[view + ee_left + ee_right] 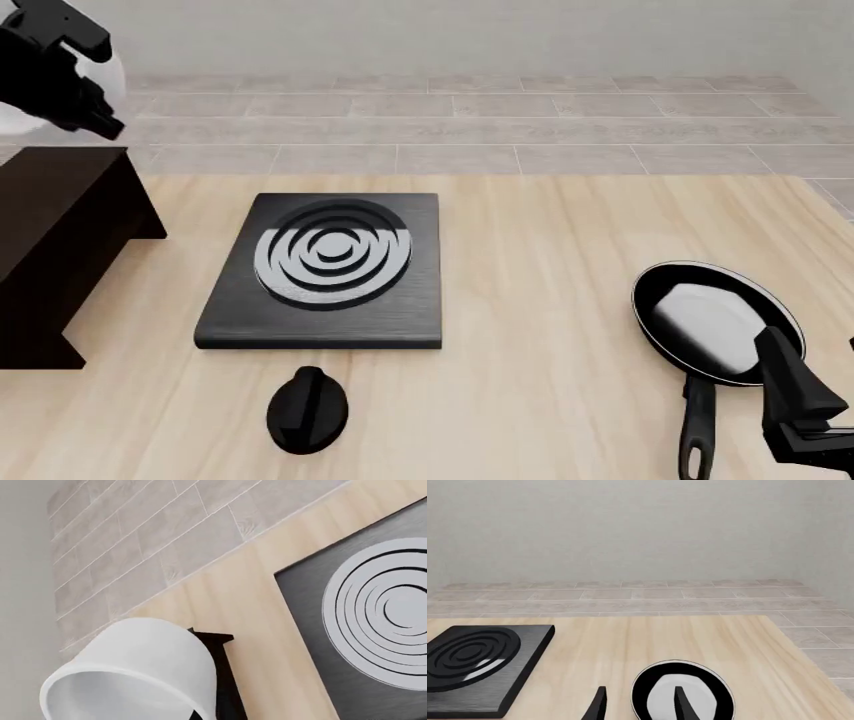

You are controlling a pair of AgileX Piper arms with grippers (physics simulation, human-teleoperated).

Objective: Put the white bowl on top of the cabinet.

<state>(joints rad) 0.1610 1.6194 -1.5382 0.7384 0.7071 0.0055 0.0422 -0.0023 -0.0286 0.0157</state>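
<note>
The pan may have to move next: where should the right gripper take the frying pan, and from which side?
Take the handle, from above. It is slim, lies flat and points toward the arms' side, near the right gripper; the round body of the frying pan looks too wide.

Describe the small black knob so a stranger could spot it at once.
Find the flat black stove plate with pale concentric rings at mid-table. Just in front of its near edge lies the knob: a small black oval with a raised ridge, far smaller than the frying pan to the right.
</note>
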